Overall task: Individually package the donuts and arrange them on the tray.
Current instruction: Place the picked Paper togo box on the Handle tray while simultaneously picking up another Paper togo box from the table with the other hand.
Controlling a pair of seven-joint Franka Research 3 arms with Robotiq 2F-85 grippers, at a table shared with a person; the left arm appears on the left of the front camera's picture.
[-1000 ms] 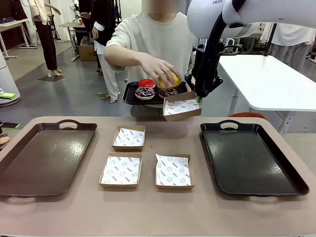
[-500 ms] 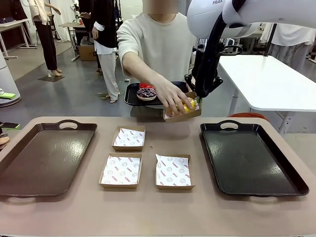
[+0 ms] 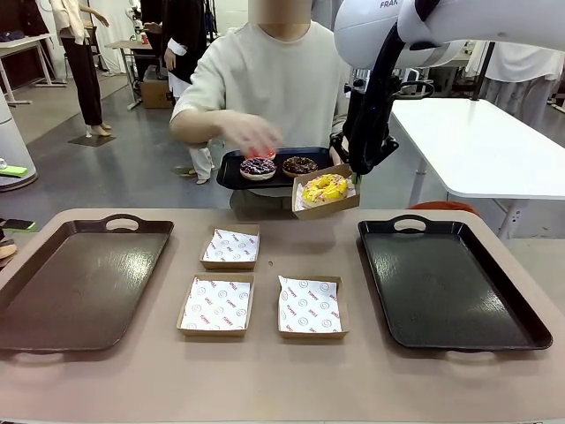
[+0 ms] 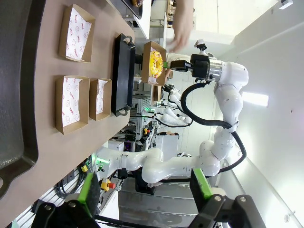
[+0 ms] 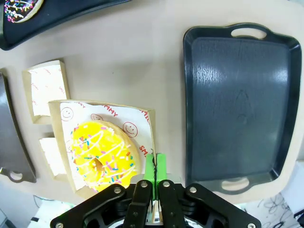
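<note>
Person's hand [image 3: 250, 134] has pulled back, leaving the yellow donut [image 3: 325, 187] in the box [image 3: 322, 208] — my right gripper [image 3: 355, 179] pinches its rim, held aloft for loading; left gripper [image 4: 145, 186] hangs wide, empty.

Right gripper [image 4: 167, 66] clamps box [image 4: 147, 48]; yellow donut [image 4: 155, 65] inside

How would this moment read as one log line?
right gripper: shut on paper box, held aloft | yellow sprinkled donut: in box | left gripper: open, empty
</note>
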